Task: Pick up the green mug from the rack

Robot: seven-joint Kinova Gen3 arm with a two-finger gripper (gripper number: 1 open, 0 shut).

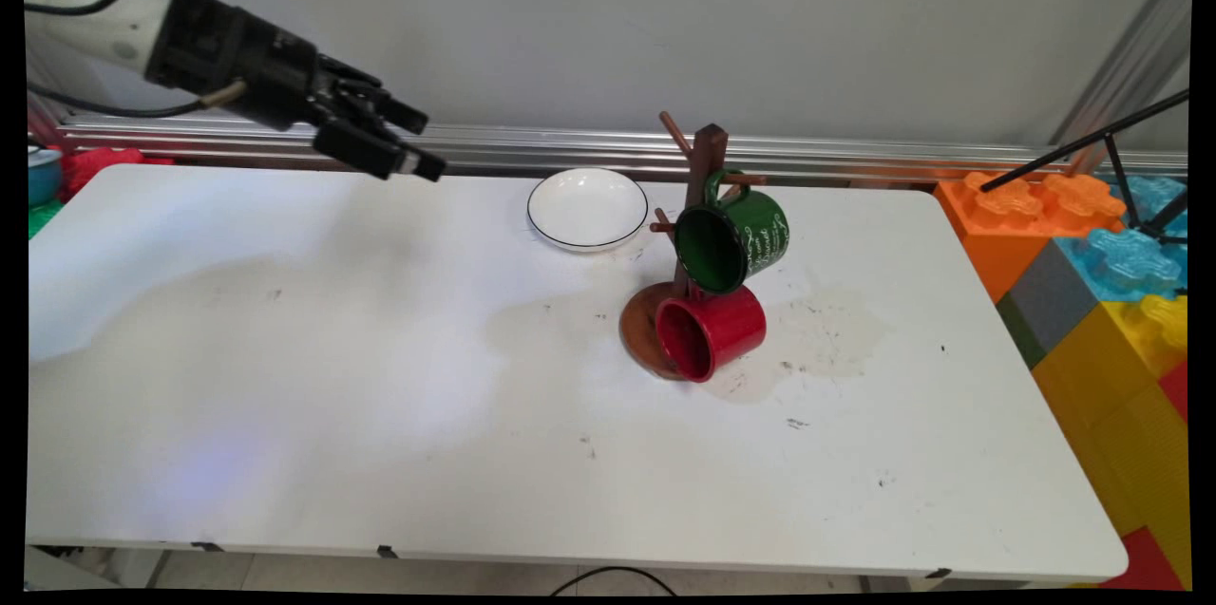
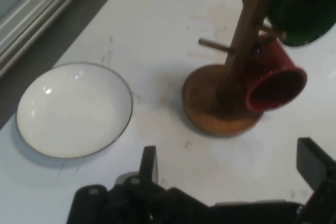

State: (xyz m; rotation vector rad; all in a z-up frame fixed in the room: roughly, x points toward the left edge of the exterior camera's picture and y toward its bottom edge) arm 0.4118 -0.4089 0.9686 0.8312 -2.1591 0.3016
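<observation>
My black gripper (image 1: 418, 141) hangs high over the table's far left part, open and holding nothing; in the hand view its fingers (image 2: 149, 164) stand wide apart. A wooden mug tree (image 1: 698, 206) stands right of centre on a round base (image 2: 210, 108). A green mug (image 1: 731, 236) hangs from an upper peg and a red mug (image 1: 711, 331) from a lower peg, just over the base. A white bowl with a dark rim (image 1: 587, 208) sits left of the tree, between it and my gripper.
Large coloured building blocks (image 1: 1092, 273) are stacked past the table's right edge, with a black tripod leg (image 1: 1083, 144) over them. An aluminium rail (image 1: 532, 147) runs along the wall. Red and teal objects (image 1: 57, 173) lie off the far left corner.
</observation>
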